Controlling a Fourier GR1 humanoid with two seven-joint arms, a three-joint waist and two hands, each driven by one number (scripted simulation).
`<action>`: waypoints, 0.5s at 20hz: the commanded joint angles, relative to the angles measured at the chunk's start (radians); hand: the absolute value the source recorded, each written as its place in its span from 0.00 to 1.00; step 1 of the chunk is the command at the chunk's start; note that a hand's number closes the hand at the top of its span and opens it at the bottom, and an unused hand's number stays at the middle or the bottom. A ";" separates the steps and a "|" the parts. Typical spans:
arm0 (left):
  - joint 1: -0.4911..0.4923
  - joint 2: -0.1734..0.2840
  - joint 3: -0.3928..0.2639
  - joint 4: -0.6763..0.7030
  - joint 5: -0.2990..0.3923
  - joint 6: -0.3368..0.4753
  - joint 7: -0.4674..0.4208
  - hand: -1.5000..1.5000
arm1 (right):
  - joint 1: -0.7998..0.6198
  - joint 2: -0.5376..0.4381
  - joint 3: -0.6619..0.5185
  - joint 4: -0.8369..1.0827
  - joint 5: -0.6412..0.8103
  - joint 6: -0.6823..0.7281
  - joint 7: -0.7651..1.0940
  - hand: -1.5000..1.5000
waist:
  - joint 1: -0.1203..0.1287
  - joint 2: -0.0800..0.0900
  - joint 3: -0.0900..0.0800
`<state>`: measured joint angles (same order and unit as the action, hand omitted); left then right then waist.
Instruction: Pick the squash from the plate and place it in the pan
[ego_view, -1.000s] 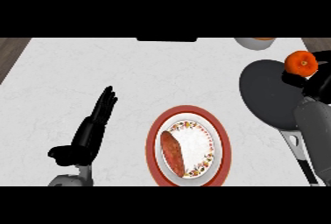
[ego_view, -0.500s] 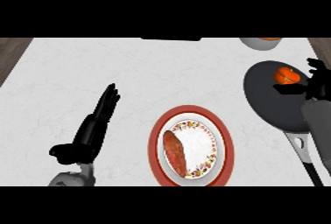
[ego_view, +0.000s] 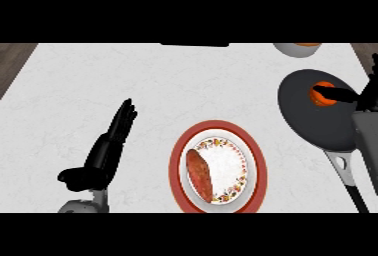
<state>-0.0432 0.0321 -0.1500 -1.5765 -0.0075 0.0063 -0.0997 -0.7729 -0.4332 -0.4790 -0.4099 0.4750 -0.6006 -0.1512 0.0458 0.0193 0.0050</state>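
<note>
- Squash (ego_view: 323, 95): small orange object at the right of the frame, lying within the dark round of the pan (ego_view: 314, 117), near its upper right part; it rests on the pan's floor, no longer held.
- Right hand (ego_view: 353, 95): enters from the right edge; its dark thumb passes over the squash and partly covers it, but the hand is open and has let go of the squash.
- Step in hand, as judged: release. A good release would have the fingers open only once the squash sits on the pan's floor, and the hand lift straight up and away, so that the fingers do not drag the squash toward the rim.
- Pan handle (ego_view: 347, 172): runs toward the lower right, beside the right forearm; the withdrawing arm should stay clear of it.
- Plate (ego_view: 181, 160): red-rimmed, lower centre, well apart from the pan; a reddish-brown piece of food (ego_view: 199, 172) lies on its left half.
- Left hand (ego_view: 111, 145): lower left, fingers straight and holding nothing, at rest.
- Bowl (ego_view: 295, 48): cut off by the upper right edge.
</note>
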 joint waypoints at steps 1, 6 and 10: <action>0.011 0.001 0.001 -0.042 -0.006 0.014 0.026 0.50 | 0.014 0.008 -0.102 -0.024 -0.121 -0.001 -0.155 0.00 | -0.015 -0.008 -0.001; 0.037 -0.022 -0.011 0.022 -0.036 0.031 -0.053 0.50 | 0.061 0.002 -0.177 -0.037 -0.250 0.134 -0.259 0.00 | -0.033 -0.014 -0.003; 0.018 0.058 0.075 -0.016 0.052 -0.046 0.008 0.50 | 0.193 -0.003 -0.201 -0.109 -0.345 0.374 -0.321 0.00 | -0.056 -0.023 -0.005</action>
<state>-0.0268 0.0393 -0.1252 -1.5811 -0.0059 0.0136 -0.0999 -0.6661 -0.4400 -0.6431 -0.4776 0.2163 -0.3790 -0.3958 0.0046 0.0020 0.0012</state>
